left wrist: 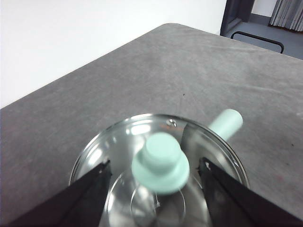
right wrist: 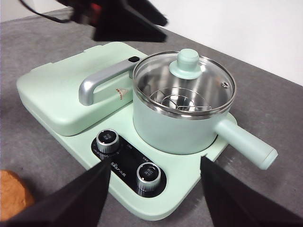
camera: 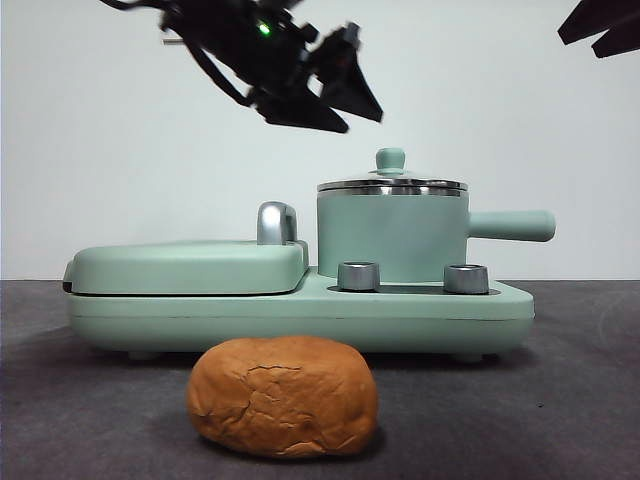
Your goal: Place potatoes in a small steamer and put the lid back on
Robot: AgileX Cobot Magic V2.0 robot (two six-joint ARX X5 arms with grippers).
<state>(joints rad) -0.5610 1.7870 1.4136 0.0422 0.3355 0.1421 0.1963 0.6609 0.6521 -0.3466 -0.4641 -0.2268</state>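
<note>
One crusty oval bread loaf (camera: 283,396); glass lid (camera: 392,184)

The dark grey, speckled table (camera: 580,400) carries a mint-green cooking base (camera: 300,315) set back from its front edge, while the orange-brown, crusty bread loaf (camera: 283,396) lies directly on the surface nearer that front edge, apart from the base and just before its middle.

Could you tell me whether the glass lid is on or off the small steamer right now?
On. The lid sits level on the small steamer, steel rims meeting all round; the left tool hangs open above its knob.
</note>
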